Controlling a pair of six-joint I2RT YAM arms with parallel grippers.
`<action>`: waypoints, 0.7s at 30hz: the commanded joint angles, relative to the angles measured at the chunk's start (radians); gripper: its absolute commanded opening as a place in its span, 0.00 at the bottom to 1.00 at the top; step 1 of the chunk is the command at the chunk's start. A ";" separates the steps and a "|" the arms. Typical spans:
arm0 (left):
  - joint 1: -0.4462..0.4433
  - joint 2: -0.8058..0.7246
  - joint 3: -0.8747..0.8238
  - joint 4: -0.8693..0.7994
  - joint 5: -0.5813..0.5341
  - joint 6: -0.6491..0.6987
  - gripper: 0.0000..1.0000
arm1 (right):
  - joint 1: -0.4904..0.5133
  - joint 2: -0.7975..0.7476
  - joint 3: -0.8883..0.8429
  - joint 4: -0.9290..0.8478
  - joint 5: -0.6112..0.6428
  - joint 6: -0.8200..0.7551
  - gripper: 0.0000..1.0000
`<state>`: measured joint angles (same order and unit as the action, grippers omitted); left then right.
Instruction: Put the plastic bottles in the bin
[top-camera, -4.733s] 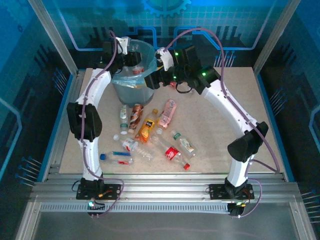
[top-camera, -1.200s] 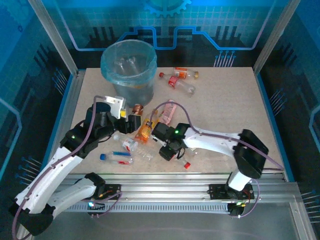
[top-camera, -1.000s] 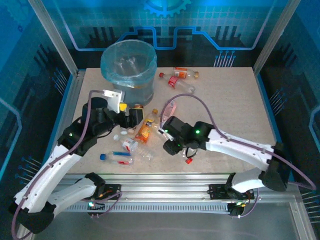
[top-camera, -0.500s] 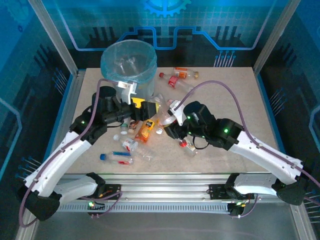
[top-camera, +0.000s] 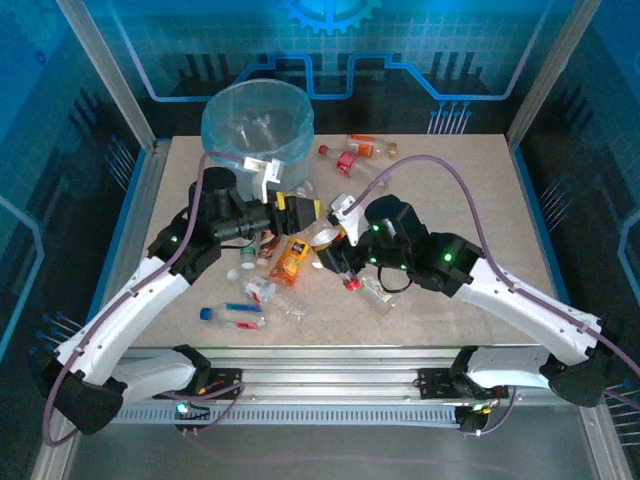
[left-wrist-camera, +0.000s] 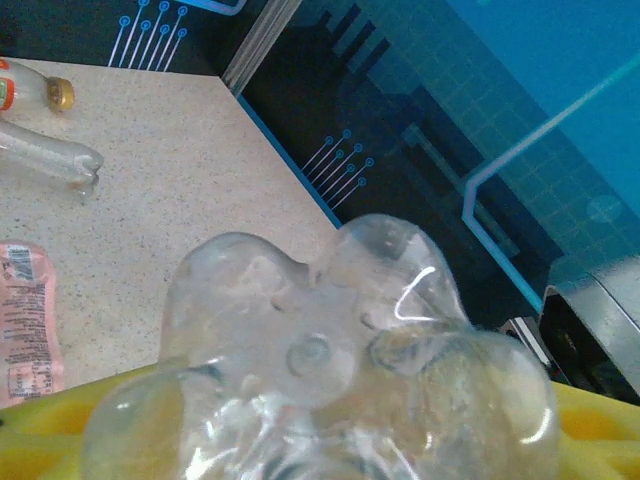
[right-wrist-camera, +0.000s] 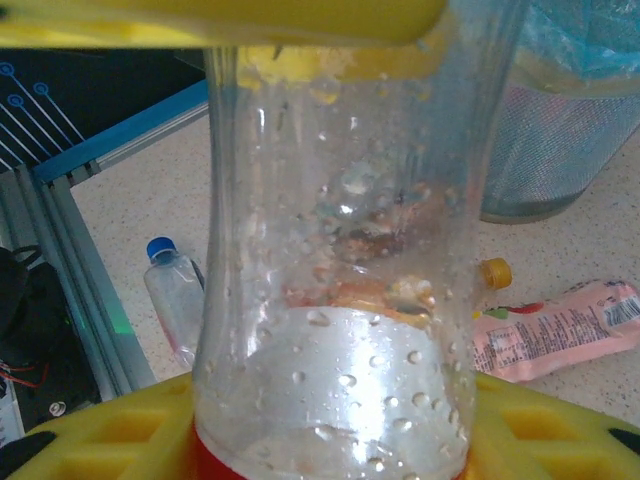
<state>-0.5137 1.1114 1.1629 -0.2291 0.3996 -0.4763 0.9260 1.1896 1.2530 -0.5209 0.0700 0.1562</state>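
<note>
the bin (top-camera: 228, 140), lined with a blue bag, stands at the far left of the surface (top-camera: 470, 210). just in front of the bin, the left end effector (top-camera: 305, 212) is grasping a clear bottle (top-camera: 324, 234). the left wrist view looks straight onto the dimpled, crushed base of that bottle (left-wrist-camera: 320, 360), which is pressed between the yellow fingers (left-wrist-camera: 590, 430). a little farther in front of the bin and to its right, the right end effector (top-camera: 338, 262) is clenched on the same clear bottle (top-camera: 351, 283), whose red cap shows just beneath it. in the right wrist view this bottle (right-wrist-camera: 335, 280), wet inside, sits between yellow fingers (right-wrist-camera: 540, 420), with the bin's grey wall (right-wrist-camera: 560, 150) behind. loose bottles lie in front of the bin: an orange bottle (top-camera: 293, 258), a pink bottle (right-wrist-camera: 560, 330) and, farthest from the bin, a blue-capped bottle (top-camera: 235, 316). a few more bottles (top-camera: 357, 155) lie to the right of the bin, near the far edge.
</note>
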 joint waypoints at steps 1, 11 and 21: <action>-0.001 0.015 0.031 0.035 0.011 -0.015 0.63 | -0.009 0.011 0.048 0.051 -0.028 -0.028 0.55; 0.004 0.035 0.217 -0.070 -0.196 0.082 0.55 | -0.064 0.067 0.175 0.077 0.023 -0.049 0.87; 0.225 0.237 0.637 -0.152 -0.423 0.123 0.51 | -0.136 0.143 0.376 0.131 0.070 -0.116 0.98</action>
<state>-0.3481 1.2903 1.7130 -0.3477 0.0685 -0.3813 0.8173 1.3140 1.5726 -0.4313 0.1108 0.0700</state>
